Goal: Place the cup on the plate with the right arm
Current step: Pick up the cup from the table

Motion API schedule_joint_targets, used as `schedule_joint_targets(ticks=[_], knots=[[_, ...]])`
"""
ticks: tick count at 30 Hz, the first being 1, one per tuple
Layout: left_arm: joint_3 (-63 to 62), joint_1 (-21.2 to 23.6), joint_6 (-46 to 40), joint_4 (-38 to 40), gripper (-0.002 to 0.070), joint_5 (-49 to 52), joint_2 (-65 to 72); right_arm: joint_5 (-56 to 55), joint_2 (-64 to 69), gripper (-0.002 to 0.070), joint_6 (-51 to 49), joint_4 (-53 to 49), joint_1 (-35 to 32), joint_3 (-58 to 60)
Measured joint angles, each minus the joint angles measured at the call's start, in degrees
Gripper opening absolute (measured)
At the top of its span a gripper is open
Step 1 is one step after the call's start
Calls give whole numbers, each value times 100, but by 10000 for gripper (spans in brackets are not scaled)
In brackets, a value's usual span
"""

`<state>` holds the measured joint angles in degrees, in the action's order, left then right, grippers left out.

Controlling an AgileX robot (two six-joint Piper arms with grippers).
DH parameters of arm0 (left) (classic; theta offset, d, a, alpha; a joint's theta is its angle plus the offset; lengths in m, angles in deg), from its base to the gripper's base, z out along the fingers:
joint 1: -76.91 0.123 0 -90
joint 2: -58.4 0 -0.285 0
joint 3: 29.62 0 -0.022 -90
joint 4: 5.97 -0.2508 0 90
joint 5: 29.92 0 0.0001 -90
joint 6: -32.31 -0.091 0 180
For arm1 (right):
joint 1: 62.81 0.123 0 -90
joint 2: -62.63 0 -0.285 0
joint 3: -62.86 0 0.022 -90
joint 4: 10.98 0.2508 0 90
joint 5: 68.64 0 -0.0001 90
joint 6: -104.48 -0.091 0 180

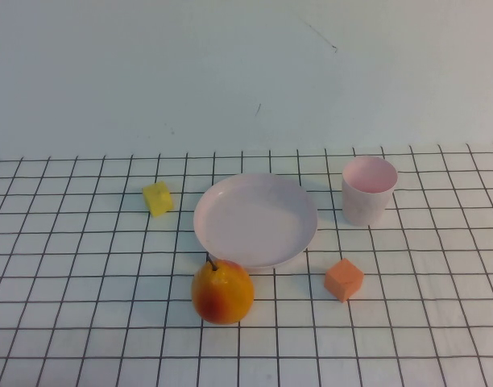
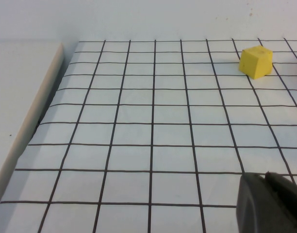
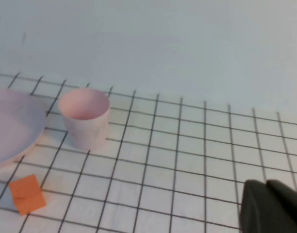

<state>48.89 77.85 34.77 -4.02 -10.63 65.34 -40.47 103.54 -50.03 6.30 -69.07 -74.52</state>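
The cup [image 1: 368, 190] stands upright on the gridded table [image 1: 85, 322], to the right of the plate [image 1: 255, 219] and just apart from it, its open mouth facing up. The plate lies flat near the middle of the table with nothing on it. A yellow cube [image 1: 158, 197] sits to the plate's left, an orange cube [image 1: 344, 279] in front of the cup, and a pear-like yellow and red fruit [image 1: 222, 292] touches, or nearly touches, the plate's near rim. Neither arm appears in the high view. The right gripper [image 3: 272, 208] shows only as a dark corner in its wrist view, away from the cup; the left gripper [image 2: 270, 204] likewise, well short of the yellow cube. Both grippers are closed.
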Motion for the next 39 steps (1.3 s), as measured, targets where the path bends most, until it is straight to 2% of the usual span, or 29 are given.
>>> schedule_joint_targets(ticks=[4,8,22,31,34,39], knots=[[0,0,0,0,-3,0,0,382,571,-2,985,811,0,-244],[0,0,0,0,-3,0,0,505,895,-2,1528,1276,0,-317],[0,0,0,0,-4,0,0,784,1169,-2,2073,1615,0,-330],[0,0,0,0,-4,0,0,1146,2372,5,2500,1701,0,-1263],[0,0,0,0,-4,0,0,1248,2905,76,2585,1710,0,-1707],[0,0,0,0,-4,0,0,1555,3887,328,2683,1786,158,-2556]])
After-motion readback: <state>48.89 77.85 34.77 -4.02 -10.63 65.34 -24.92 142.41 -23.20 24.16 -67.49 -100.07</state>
